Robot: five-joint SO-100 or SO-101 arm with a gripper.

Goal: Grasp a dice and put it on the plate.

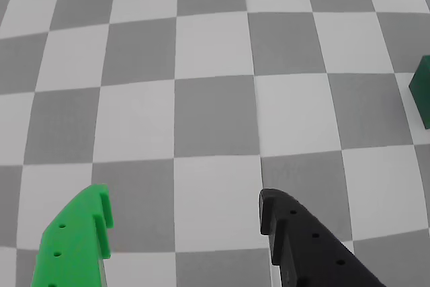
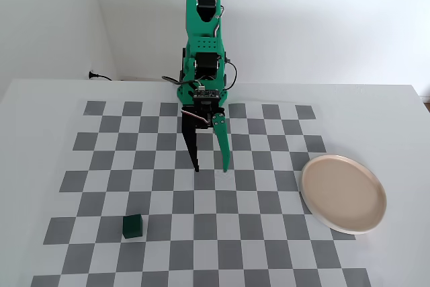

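Fixed view, near to far, left to right. Nearest the camera: the dice (image 2: 132, 226), a small dark green cube, sitting flat on the checkerboard mat (image 2: 101, 186) at near left, alone, nothing touching it. It looks squarely set within one square, so a straight drop over it should suit.

Centre: the green arm (image 2: 203, 58) rises from the far edge of the mat, and the gripper (image 2: 210, 169) points down toward the board with fingers spread and nothing between them. It hangs well apart from the dice, to its right and farther back. Judgement: the reach is under way; the jaws are parted ready for it.

Right: the plate (image 2: 344, 193), beige-pink with paler rim, empty, lying flat partly past the mat's right edge.

Wrist view: bare checker squares between the two fingertips; the dice (image 1: 422, 99) shows only as a sliver at the right edge.
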